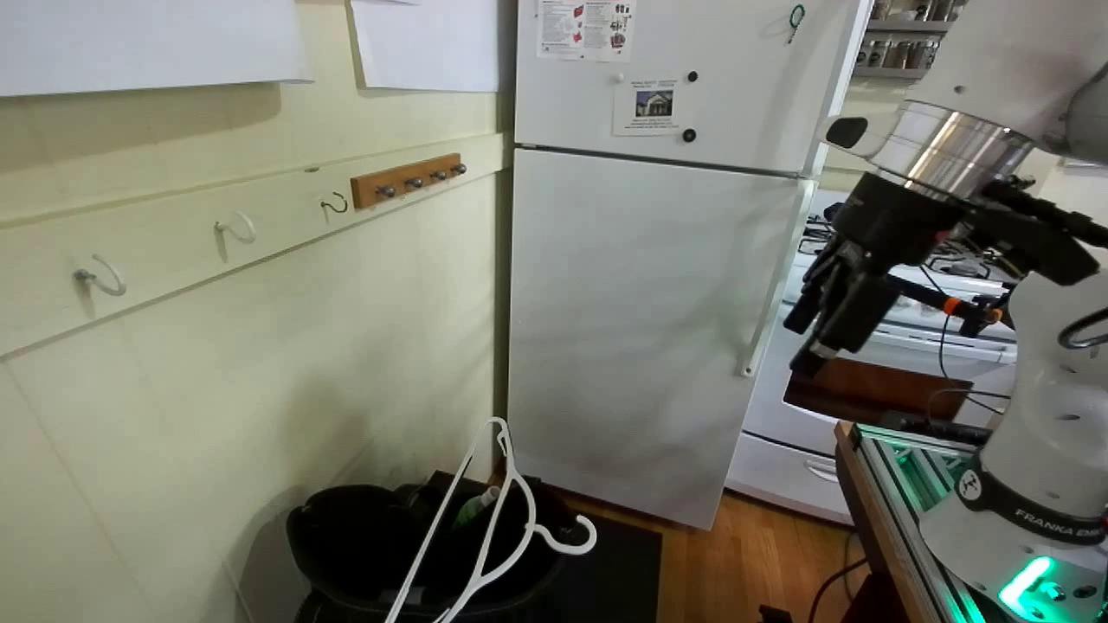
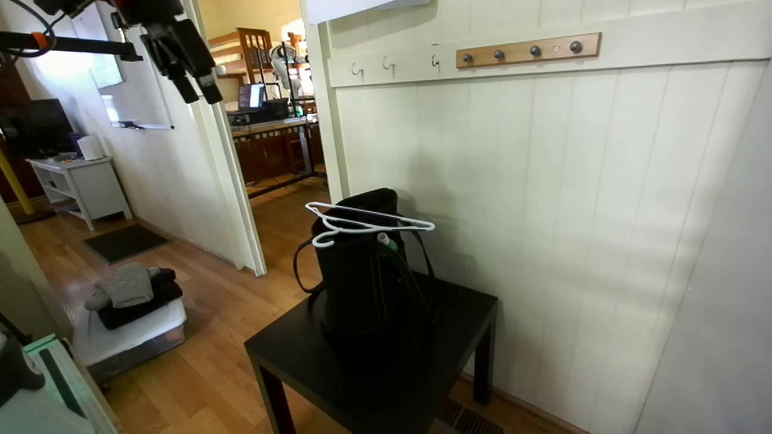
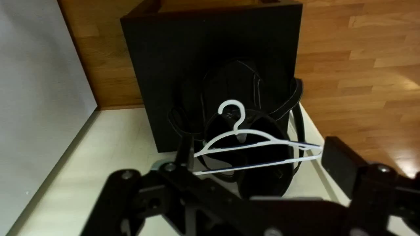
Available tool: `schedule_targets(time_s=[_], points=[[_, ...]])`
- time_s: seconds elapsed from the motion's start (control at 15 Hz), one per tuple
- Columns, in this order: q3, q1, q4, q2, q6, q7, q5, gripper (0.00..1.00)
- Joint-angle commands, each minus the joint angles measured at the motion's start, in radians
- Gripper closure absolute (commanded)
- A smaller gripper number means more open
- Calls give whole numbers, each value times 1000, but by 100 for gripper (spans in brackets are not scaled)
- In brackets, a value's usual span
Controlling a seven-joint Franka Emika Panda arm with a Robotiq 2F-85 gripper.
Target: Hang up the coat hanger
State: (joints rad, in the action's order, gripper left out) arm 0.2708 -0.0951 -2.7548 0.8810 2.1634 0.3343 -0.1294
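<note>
The white coat hanger (image 1: 485,578) lies across the open top of a black bin with strap handles (image 2: 350,289). In an exterior view the hanger (image 2: 362,228) lies nearly flat, its hook overhanging the bin's near side. In the wrist view the hanger (image 3: 236,131) shows between the fingers, hook toward the top of the picture; its left end is hidden behind a finger. My gripper (image 1: 805,342) is open and empty, raised well above and away from the hanger; it also shows in an exterior view (image 2: 201,93) and the wrist view (image 3: 259,157).
Several wall hooks (image 1: 108,277) and a wooden peg rail (image 1: 407,180) are on the pale wall above the bin. The bin stands on a black table (image 2: 386,386). A fridge (image 1: 640,329) stands beside the wall. A bottle (image 2: 386,241) sticks out of the bin.
</note>
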Motion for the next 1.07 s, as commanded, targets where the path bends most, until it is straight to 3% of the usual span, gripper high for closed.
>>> schedule_targets(time_s=[0.0, 0.27, 0.53, 0.93, 1.0], points=[[-35, 104, 0, -114, 159, 20, 34, 0], [-74, 186, 2, -279, 388, 13, 61, 0], [-103, 218, 41, -487, 576, 8, 78, 0], [-169, 211, 146, -745, 685, 1, 67, 0], [-169, 202, 93, -660, 661, 4, 81, 0]])
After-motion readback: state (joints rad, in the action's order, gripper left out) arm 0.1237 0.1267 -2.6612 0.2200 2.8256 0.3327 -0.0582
